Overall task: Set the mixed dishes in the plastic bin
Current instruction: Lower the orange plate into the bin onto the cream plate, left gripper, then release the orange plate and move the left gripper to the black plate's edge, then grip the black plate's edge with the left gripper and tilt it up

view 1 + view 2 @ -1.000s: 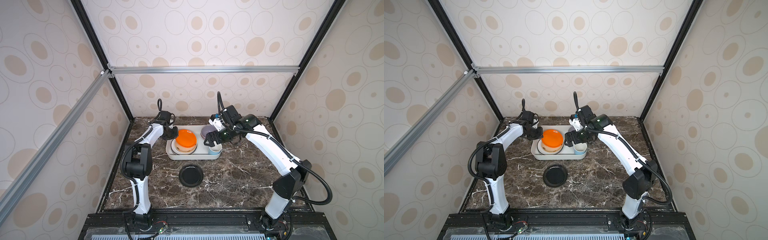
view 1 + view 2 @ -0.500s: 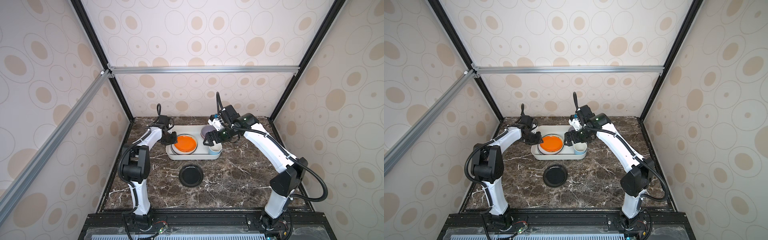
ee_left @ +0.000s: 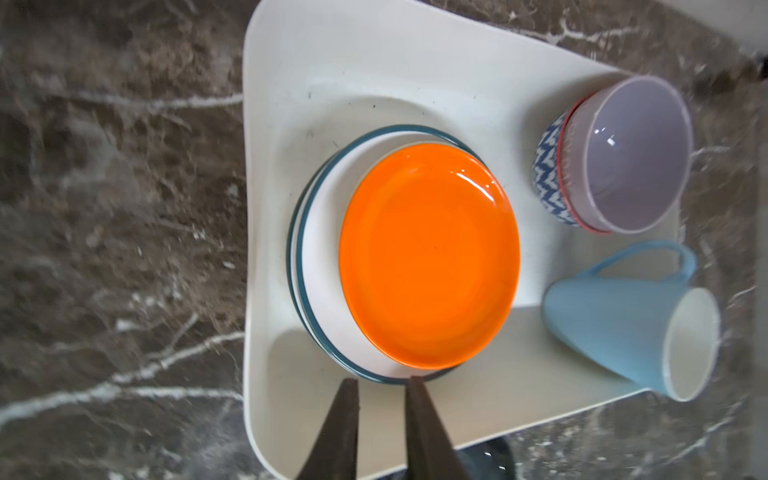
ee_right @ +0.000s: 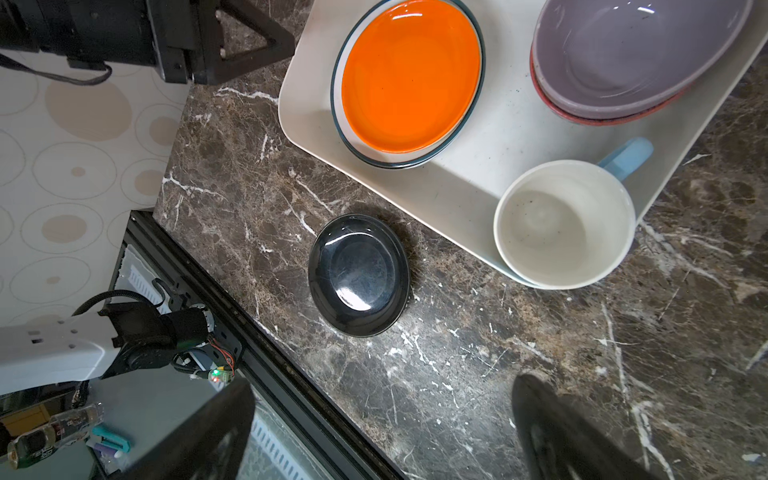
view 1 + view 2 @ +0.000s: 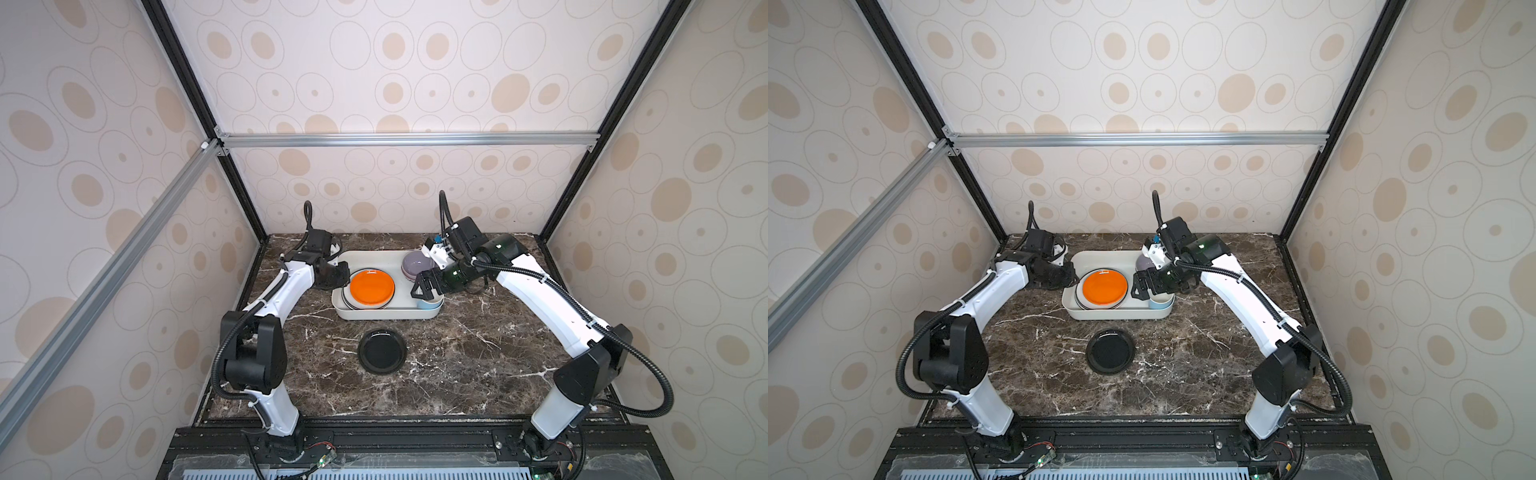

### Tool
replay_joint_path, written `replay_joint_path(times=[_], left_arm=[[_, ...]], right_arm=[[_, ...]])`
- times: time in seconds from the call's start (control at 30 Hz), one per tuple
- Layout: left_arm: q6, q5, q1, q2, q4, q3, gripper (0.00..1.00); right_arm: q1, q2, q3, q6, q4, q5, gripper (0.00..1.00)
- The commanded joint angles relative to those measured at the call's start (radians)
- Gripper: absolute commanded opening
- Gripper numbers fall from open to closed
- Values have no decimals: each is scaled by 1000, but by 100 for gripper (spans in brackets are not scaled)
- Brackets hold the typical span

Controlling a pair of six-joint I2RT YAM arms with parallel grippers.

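Orange glazed round plate [image 5: 372,289] now lies flat on the green-rimmed white plate [image 3: 320,249] inside the shallow white plastic bin [image 5: 374,321]; a second ago the left gripper [image 3: 382,380] held it tilted. That gripper has let go, fingers a narrow gap apart, empty. Right gripper [image 5: 420,287] gapes wide, empty. Left to do: glossy black round plate [image 5: 382,350], flat, face up on the dark marble table [image 5: 457,353] before the bin; round, no long axis.
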Motion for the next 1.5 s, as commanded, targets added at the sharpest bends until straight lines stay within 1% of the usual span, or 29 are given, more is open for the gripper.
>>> replay_joint_path(times=[0.0, 0.17, 0.23, 0.3, 0.33, 0.4, 0.5, 0.57, 0.67, 0.87, 1.07, 1.27, 1.47], left_arm=[[-26, 4, -5, -93, -4, -92, 18], [-89, 9, -35, -299, 6, -299, 33], [-128, 24, -58, -386, 15, -391, 43], [-185, 36, -101, -477, 32, -513, 54], [-215, 35, -126, -515, 40, -559, 57], [-299, 25, -197, -598, 69, -660, 60], [-413, -18, -299, -692, 103, -759, 60], [-474, -57, -352, -743, 115, -810, 60], [-528, -85, -392, -798, 129, -866, 60], [-561, -105, -419, -804, 193, -929, 58], [-544, -105, -421, -704, 294, -920, 57], [-487, -120, -422, -566, 317, -852, 53], [-470, -125, -423, -489, 354, -833, 52]], right_arm=[[26, -67, -51, 12, 7, -12, 100], [76, -128, -131, 21, 17, -5, 100], [93, -154, -169, 28, 31, -8, 100], [109, -178, -204, 35, 41, -12, 100], [116, -187, -216, 39, 43, -15, 100], [136, -210, -245, 46, 43, -10, 100], [165, -241, -293, 54, 42, 2, 100], [191, -269, -333, 68, 55, 10, 100], [224, -312, -378, 93, 72, 16, 100], [242, -412, -445, 131, 72, 53, 100], [245, -490, -488, 153, 64, 87, 100], [244, -474, -432, 129, 38, 109, 100], [243, -463, -425, 110, 34, 123, 100]])
